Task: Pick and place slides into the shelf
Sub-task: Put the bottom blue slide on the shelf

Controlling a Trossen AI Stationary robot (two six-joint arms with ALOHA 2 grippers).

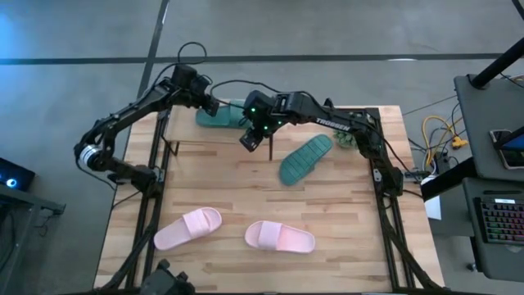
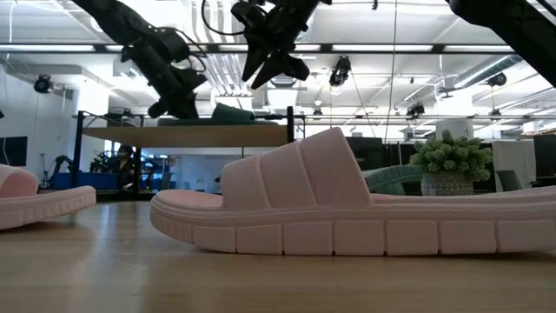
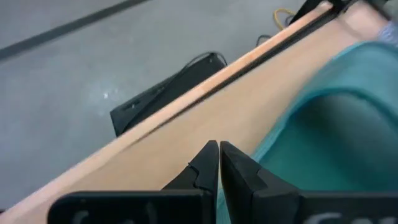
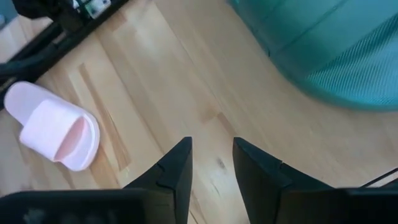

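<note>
One teal slide (image 1: 219, 117) (image 2: 233, 111) lies on the shelf's top board (image 1: 196, 135) (image 2: 191, 136) at the table's far left. My left gripper (image 1: 211, 106) (image 3: 219, 155) is shut, low over that board beside this slide (image 3: 336, 106). The other teal slide (image 1: 305, 158) (image 4: 323, 43) lies sole-up on the table, right of the shelf. My right gripper (image 1: 248, 141) (image 4: 211, 155) hangs open with a narrow gap above the table by the shelf's right end, touching nothing. Two pink slides (image 1: 188, 228) (image 1: 280, 238) rest near the near edge. My left gripper's shut fingertips (image 3: 208, 152) point down at a slant at the edge of the teal slide (image 3: 273, 143) on the shelf top. I cannot tell whether they touch the slide or the board.
A fuzzy green plant in a pot (image 1: 348, 138) (image 2: 450, 161) stands at the far right of the table. The shelf's black frame posts (image 2: 289, 130) rise at its corners. Bare wood lies in the table's middle, between the teal slide and the pink slides.
</note>
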